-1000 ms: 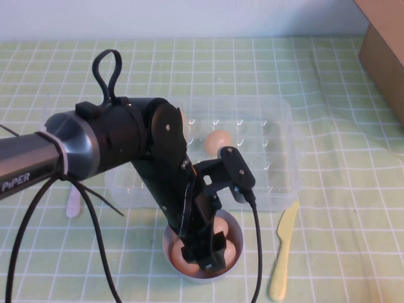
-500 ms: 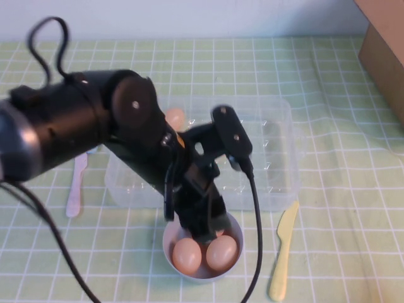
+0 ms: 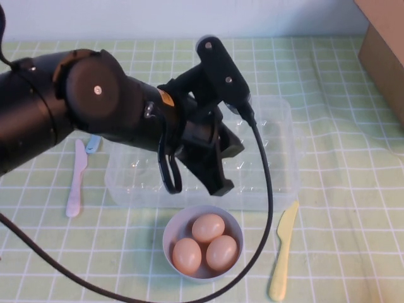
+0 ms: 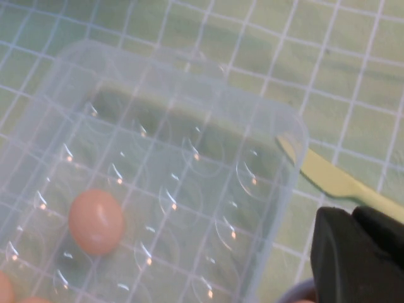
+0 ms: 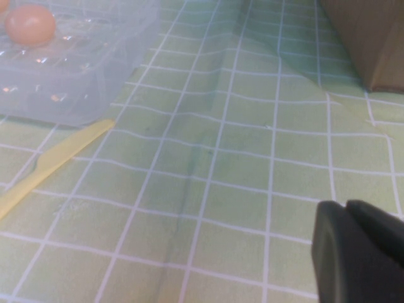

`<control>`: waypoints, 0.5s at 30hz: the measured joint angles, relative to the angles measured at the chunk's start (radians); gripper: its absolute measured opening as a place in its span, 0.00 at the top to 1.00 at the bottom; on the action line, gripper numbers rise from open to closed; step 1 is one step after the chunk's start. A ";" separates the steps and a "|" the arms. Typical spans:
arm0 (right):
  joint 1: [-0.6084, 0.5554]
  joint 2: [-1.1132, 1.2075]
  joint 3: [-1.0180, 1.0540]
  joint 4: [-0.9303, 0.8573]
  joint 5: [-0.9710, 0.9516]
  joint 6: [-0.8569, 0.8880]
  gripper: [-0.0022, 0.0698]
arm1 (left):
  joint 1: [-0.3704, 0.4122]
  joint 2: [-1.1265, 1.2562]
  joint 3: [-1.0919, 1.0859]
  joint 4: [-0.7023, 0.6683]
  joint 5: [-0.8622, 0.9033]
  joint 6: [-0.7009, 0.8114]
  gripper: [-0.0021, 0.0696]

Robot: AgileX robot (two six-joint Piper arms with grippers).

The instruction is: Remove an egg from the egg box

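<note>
My left hand (image 3: 218, 180), its black fingers (image 4: 356, 255) pressed shut on nothing, hangs over the near edge of the large clear plastic egg box (image 3: 281, 136) with its rows of dimples, just behind the small round grey-lilac bowl (image 3: 172, 232) that holds three light-brown eggs. From the wrist camera I can see one smooth tan egg (image 4: 96, 221) sitting upright in a dimple, apart from the hand, with the edges of more eggs at the frame's corner. My right hand (image 5: 360, 252) is parked low over the green checked cloth on the counter (image 5: 208, 158), well away from the box, fingers together and empty. A pale yellow plastic knife (image 3: 281, 249) lies on the cloth beside the box's near right corner, and a pale lilac plastic knife (image 3: 76, 180) lies off its left end; a brown cardboard box (image 3: 384, 44) stands at the far right. My worry from here: with the fingers shut, coming down on an egg would knock or crack it, so they must spread first. The light box could also slide or tip if I snag its rim, and a smooth egg can slip from a shallow pinch.
</note>
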 joint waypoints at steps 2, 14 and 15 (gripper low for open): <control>0.000 0.000 0.000 0.000 0.000 0.000 0.99 | 0.000 -0.007 0.017 -0.045 -0.045 0.022 0.97; 0.000 0.000 0.000 0.000 0.000 0.000 0.99 | 0.000 -0.312 0.339 -0.287 -0.301 0.220 0.97; 0.000 0.000 0.000 0.000 0.000 0.000 0.99 | 0.000 -0.348 0.369 -0.287 -0.305 0.220 0.97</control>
